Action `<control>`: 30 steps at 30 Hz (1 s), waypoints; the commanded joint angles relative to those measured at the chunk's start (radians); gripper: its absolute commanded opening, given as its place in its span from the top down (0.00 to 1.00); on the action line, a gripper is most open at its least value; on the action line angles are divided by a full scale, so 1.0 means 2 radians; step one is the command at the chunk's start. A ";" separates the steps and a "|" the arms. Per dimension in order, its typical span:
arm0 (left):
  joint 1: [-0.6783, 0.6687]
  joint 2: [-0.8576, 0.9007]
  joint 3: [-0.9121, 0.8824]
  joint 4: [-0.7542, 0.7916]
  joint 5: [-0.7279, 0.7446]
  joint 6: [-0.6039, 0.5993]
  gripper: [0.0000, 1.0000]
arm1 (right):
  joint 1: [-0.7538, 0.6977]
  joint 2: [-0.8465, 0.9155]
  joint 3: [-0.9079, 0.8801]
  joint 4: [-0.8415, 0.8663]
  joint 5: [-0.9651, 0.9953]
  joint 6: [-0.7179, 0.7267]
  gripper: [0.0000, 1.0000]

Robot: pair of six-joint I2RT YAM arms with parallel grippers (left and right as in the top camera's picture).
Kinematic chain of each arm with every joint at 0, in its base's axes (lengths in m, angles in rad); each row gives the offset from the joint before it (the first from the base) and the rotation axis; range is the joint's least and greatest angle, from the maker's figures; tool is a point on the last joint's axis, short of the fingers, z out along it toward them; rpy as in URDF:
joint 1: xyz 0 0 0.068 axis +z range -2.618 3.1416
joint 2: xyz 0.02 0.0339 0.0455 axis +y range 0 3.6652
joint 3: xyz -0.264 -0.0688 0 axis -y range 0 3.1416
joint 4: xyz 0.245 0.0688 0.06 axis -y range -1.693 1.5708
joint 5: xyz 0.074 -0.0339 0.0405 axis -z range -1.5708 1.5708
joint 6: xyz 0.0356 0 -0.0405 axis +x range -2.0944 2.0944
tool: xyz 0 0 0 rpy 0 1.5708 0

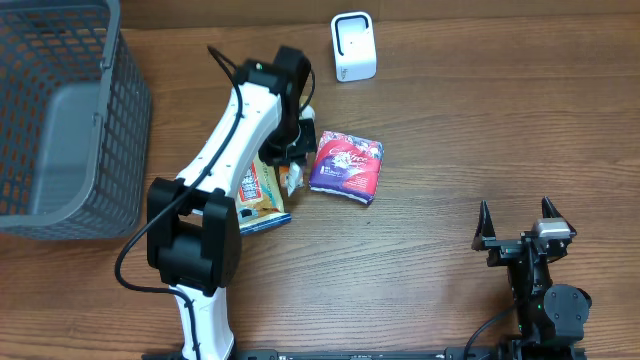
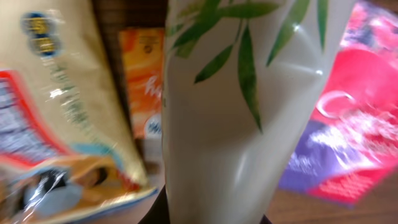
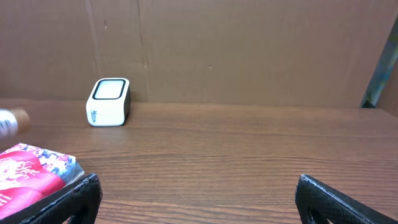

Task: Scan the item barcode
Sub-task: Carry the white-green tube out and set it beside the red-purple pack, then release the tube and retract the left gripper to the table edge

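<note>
- The left pincer [image 1: 297, 145] is hovering over the cluster of packets in the middle of the tabletop [image 1: 480, 120], with its arm stretching up from the near edge.
- Its jaws are pressing together on a white pouch [image 2: 224, 124] printed with green leaves; in the left wrist view the pouch is filling the centre of the frame and rising from the dark spot where the jaws are meeting.
- A yellow packet [image 1: 262, 195] with blue and red print is lying just left of the pouch, partly under the arm.
- A small orange packet [image 2: 144, 81] is showing between the yellow packet and the pouch.
- A purple-and-red packet [image 1: 347, 165] is lying flat just to the right of the left pincer.
- The white scanner [image 1: 353, 47] is standing upright near the far edge of the tabletop, well apart from the packets.
- A grey mesh basket [image 1: 120, 150] is sitting at the far left.
- The right pincer [image 1: 519, 228] is waiting near the right front corner with its jaws spread wide, gripping nothing and facing the far edge.
</note>
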 commanded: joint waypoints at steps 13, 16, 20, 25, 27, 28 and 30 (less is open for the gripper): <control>-0.017 -0.007 -0.105 0.104 0.097 -0.021 0.55 | 0.002 -0.004 -0.005 0.003 0.003 -0.002 0.00; -0.013 -0.007 -0.091 0.079 0.099 -0.017 0.51 | 0.002 -0.004 -0.005 0.003 0.003 -0.002 0.00; 0.000 -0.007 -0.030 0.015 0.099 -0.007 0.41 | 0.002 -0.004 -0.005 0.003 0.003 -0.002 0.00; 0.013 -0.008 0.091 -0.078 0.098 0.032 0.29 | 0.002 -0.004 -0.005 0.003 0.003 -0.002 0.00; 0.015 -0.008 0.142 -0.114 0.099 0.038 0.25 | 0.002 -0.004 -0.005 0.003 0.003 -0.002 0.00; 0.016 -0.008 0.164 -0.131 0.099 0.040 0.23 | 0.002 -0.004 -0.005 0.003 0.003 -0.002 0.00; 0.016 -0.008 0.208 -0.164 0.098 0.047 0.21 | 0.002 -0.004 -0.005 0.003 0.003 -0.002 0.00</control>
